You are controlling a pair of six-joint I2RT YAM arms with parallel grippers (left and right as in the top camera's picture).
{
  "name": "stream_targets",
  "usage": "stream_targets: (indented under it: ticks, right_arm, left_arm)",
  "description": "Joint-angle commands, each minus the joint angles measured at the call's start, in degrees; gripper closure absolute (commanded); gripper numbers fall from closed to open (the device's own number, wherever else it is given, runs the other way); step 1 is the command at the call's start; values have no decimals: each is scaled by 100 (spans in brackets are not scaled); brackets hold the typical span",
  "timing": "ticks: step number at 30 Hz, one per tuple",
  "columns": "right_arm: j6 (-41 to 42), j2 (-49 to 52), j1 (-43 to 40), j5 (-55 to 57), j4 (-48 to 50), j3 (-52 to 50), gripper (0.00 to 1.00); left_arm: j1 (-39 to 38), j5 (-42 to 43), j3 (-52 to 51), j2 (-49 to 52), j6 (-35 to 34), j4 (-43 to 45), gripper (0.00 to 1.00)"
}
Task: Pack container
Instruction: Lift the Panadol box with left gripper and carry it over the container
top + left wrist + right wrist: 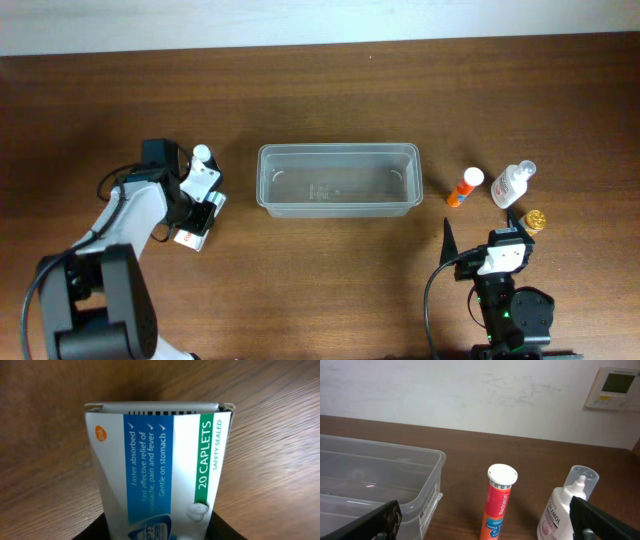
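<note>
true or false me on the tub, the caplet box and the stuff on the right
1. The container has nothing in it. True.
2. The caplet box is inside the container. False: it is left of it, between the fingers of the left gripper.
3. The orange tube stands upright, right of the container. True.
4. The right gripper holds the clear bottle. False: it is open and holds nothing.

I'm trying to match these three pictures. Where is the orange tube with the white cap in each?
Overhead: orange tube, right of the container.
Left wrist: not in it.
Right wrist: bottom centre, upright.
Shared landmark: the container, left of the tube in both.
</note>
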Motion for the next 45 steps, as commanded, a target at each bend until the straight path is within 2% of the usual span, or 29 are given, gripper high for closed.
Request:
stream_targets:
  ticks: [1,11,13,22,28,32,45]
  right_arm:
    - [22,-50,-42,9,-37,-26,2]
    - [24,-50,-42,9,-37,-26,2]
    - [22,-50,-42,9,-37,-26,2]
    - [22,-50,-42,9,-37,-26,2]
    - [22,-50,-42,9,-37,-26,2]
    - [24,-50,-42,9,-37,-26,2]
    - [22,-50,-42,9,-37,-26,2]
  left_arm:
    - [-9,501,-35,-396,50,-11,63]
    - [-531,592,20,-1134,50,-26,64]
    - [-719,590,149,-1294,50,-24,67]
    - [-1709,570,2059,-1633,74,-243,71]
    - [-2382,568,2551,-1633,1198,11,70]
    - [-2739,570,2549,-1510,1851,15,71]
    - [-3023,573,2549,-286,1902,-203,71]
